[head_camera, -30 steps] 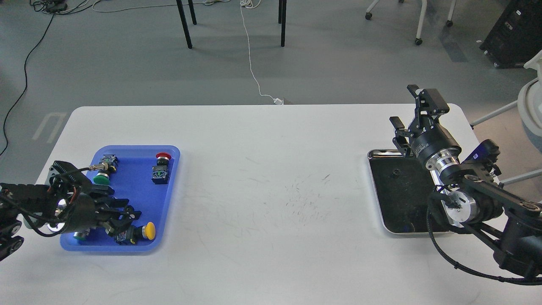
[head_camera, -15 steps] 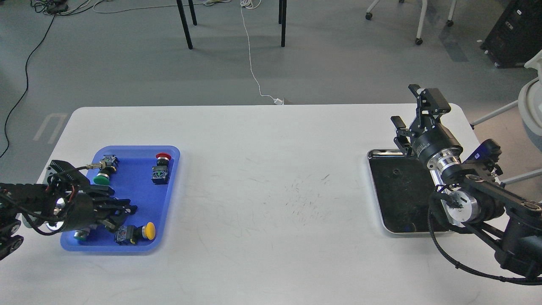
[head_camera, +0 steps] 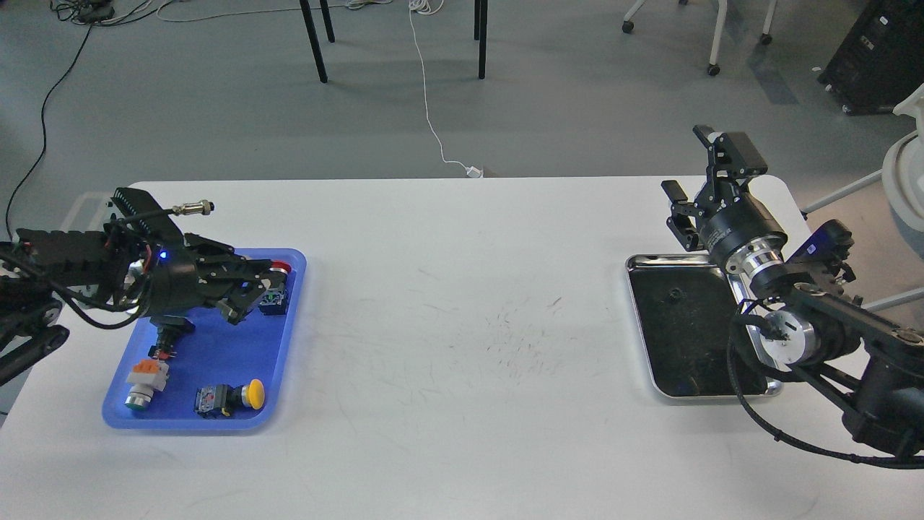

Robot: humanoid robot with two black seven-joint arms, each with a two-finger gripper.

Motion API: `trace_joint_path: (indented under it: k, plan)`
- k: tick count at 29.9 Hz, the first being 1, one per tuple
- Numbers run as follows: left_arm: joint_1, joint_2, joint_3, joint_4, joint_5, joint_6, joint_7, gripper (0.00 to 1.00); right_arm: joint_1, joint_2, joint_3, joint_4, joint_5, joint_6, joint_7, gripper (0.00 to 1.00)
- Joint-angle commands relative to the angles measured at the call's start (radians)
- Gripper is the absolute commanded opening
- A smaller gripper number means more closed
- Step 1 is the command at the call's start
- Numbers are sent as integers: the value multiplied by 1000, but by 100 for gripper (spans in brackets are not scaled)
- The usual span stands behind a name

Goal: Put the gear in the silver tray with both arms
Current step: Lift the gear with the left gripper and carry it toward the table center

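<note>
Head view: the silver tray lies at the table's right end, its dark bottom bare. Our right gripper hangs above its far rim, fingers spread, holding nothing. At the left end, our left gripper sits over the blue tray; we cannot tell its opening. A yellow push-button lies near that tray's front edge.

At the frame's left, the left gripper hangs over the blue tray, fingers spread. At right, the right gripper stands parted beyond the silver tray.
</note>
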Motion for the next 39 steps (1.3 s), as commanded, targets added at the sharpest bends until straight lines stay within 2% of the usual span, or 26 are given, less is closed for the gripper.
trace_joint_path:
  k: [1,4,9,13,21,28,39]
  plan:
    - [-48,-70,7,-52,0,-23,0,13,90,-4,-6,2,3,-1,0,97]
    - [-105,-196,55,-52,0,-67,0,13,165,1,-15,2,3,-3,0,97]
    - [-206,-353,185,-23,0,-96,0,13,279,9,-64,-8,21,-5,0,97]
    - [-235,-509,250,86,0,-104,0,13,350,27,-151,-15,34,-6,0,97]
    - [-264,-769,323,318,0,-101,0,13,357,48,-167,-20,34,-24,0,97]
    - [-257,-887,379,401,0,-96,0,14,344,42,-168,-26,34,-24,0,97]
    - [-255,-890,426,526,0,-67,0,15,339,35,-168,-25,34,-24,0,97]
